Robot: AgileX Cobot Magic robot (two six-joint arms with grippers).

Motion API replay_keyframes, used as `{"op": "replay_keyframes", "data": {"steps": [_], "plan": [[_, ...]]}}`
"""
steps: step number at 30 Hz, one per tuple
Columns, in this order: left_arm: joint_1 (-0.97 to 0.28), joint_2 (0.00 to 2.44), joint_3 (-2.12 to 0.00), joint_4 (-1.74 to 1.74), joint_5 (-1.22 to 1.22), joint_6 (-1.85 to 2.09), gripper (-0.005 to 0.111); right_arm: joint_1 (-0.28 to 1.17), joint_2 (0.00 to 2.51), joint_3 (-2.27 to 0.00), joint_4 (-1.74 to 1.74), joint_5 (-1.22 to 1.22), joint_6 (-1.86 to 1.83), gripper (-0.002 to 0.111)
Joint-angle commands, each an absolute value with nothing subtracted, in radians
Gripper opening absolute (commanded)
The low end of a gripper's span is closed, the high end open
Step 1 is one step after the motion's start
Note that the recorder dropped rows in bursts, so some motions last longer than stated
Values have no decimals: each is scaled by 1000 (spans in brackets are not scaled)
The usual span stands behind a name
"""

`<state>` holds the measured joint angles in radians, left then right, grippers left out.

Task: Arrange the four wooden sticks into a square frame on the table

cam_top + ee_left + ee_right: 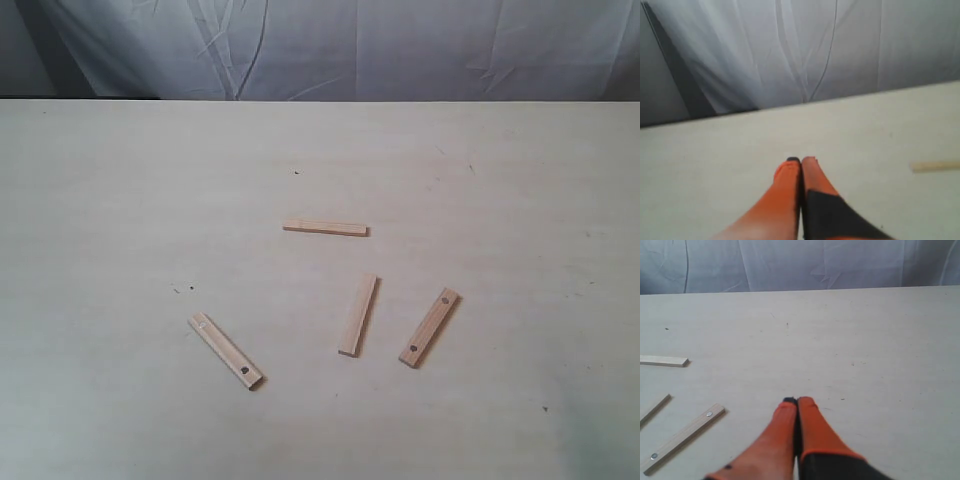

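Four pale wooden sticks lie apart on the cream table (120,200). One stick (325,228) lies crosswise at the middle. A second stick (358,315) lies below it, a third stick (430,328) with dark holes to its right, and a fourth stick (226,351) at the lower left. No square frame is formed. Neither gripper shows in the exterior view. My left gripper (801,161) is shut and empty over bare table, one stick's end (936,166) off to the side. My right gripper (797,401) is shut and empty, with the holed stick (682,438) beside it.
A wrinkled grey-white cloth (330,45) hangs behind the table's far edge. Two more sticks (664,361) (654,408) show at the edge of the right wrist view. Small dark specks (183,290) dot the tabletop.
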<state>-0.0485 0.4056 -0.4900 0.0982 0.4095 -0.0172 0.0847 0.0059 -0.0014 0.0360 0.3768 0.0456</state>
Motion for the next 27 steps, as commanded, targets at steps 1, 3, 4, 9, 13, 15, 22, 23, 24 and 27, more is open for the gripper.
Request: {"op": "replay_keyframes", "data": {"steps": [1,3,4,9,13,15,22,23,24,27], "plan": [[-52,642,-596,73,594,-17,0,79,0,0,38,365,45,0],[-52,741,-634,40,637,-15,0,79,0,0,38,365,45,0],[-53,796,-656,23,660,-15,0,79,0,0,38,365,45,0],[-128,1037,-754,-19,722,19,0,79,0,0,38,363,45,0],[-273,1221,-841,-19,729,-19,0,79,0,0,35,363,45,0],[-345,1300,-878,-19,726,-51,0,79,0,0,35,363,45,0],[-571,1581,-1052,-10,708,-180,0,79,0,0,35,363,45,0],[-593,1615,-1071,-10,702,-197,0,79,0,0,35,363,45,0],[-618,1648,-1098,-10,699,-219,0,79,0,0,35,363,45,0],[-679,1732,-1168,-13,676,-262,0,79,0,0,35,363,45,0]]}}
